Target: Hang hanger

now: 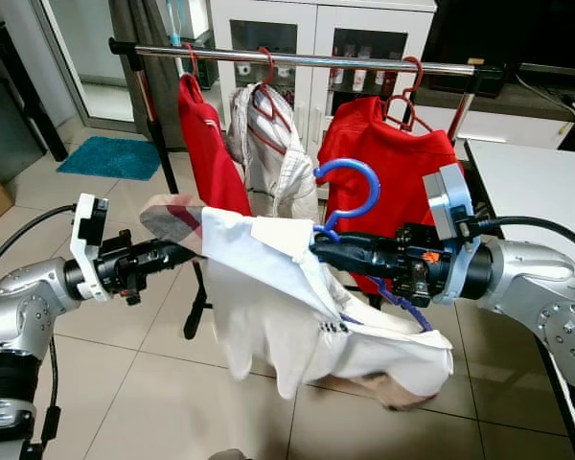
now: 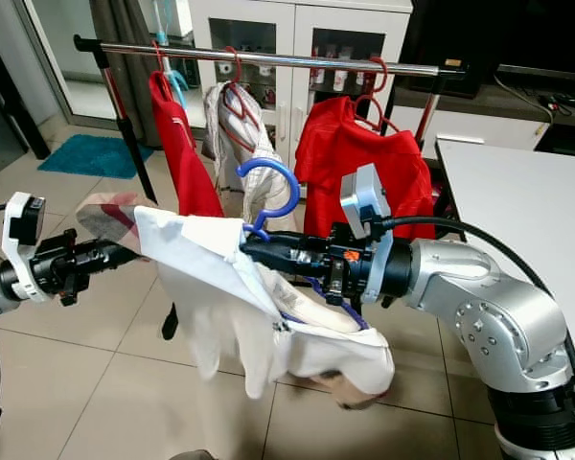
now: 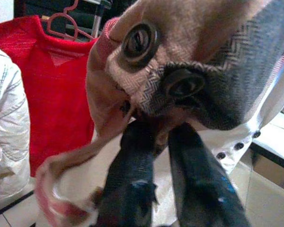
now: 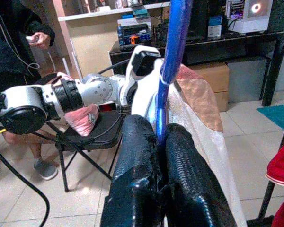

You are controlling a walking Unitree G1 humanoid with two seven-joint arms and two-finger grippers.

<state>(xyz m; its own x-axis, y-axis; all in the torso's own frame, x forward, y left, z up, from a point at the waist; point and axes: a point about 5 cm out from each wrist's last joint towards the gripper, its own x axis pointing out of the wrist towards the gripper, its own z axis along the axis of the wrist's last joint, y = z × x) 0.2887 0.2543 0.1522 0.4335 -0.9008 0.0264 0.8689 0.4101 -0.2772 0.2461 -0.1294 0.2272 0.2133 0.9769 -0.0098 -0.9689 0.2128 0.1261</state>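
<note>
Right gripper [image 1: 318, 249] clamps the blue hanger [image 1: 350, 196] below its hook; left gripper [image 1: 194, 252] pinches the shirt [image 1: 268, 316].

Both silver arms reach inward at chest height, the left gripper [image 1: 187, 252] with its fingers [image 3: 132, 175] pinched together on cloth, and the right gripper [image 1: 318, 247] with its fingers [image 4: 137, 156] clamped on a blue hanger [image 1: 350, 196].

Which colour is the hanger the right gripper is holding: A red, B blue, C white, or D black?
B: the right gripper is shut on the neck of the blue hanger, whose hook curves up in front of a red garment.
</note>
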